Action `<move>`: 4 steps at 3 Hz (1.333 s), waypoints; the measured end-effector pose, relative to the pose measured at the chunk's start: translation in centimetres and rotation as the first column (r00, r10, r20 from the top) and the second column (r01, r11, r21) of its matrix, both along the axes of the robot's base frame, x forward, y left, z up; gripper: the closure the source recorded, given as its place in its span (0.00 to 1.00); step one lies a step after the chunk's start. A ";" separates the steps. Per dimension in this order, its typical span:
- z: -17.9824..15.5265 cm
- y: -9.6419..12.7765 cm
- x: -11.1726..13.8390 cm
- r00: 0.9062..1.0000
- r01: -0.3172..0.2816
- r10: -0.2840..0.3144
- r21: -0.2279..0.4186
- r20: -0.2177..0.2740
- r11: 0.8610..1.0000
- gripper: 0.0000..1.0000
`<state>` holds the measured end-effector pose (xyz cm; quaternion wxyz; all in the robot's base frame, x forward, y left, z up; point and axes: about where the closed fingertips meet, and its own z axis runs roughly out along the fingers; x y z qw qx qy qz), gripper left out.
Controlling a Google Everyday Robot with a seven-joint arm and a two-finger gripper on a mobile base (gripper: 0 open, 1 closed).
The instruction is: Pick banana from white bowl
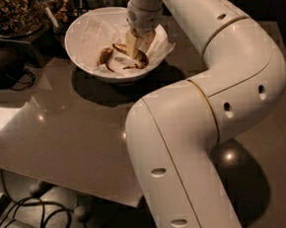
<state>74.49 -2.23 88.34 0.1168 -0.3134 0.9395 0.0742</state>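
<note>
My one camera looks down from close above my elbow [183,118], across the desk [60,127] to my end effector [137,44] in the white bowl [80,39].

Dim overall, light falling from above. The glossy grey-brown table [61,137] shows pinpoint glare at centre and a pale sheen at left edge. The large round white bowl [75,39], upper centre, is the brightest area and throws a dark shadow beneath. The gripper [138,46], inside the bowl, is moderately lit below the white jointed arm [238,69]
</note>
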 end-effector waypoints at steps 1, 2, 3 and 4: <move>1.3 0.4 -0.4 0.999 -0.037 0.038 -0.035 0.036 0.999 1.00; 2.7 0.7 -2.2 0.994 -0.095 0.096 -0.025 0.052 0.995 1.00; 4.0 1.1 -5.3 0.984 -0.167 0.167 -0.015 0.059 0.986 1.00; 3.8 0.9 -5.7 0.985 -0.161 0.162 -0.012 0.054 0.987 1.00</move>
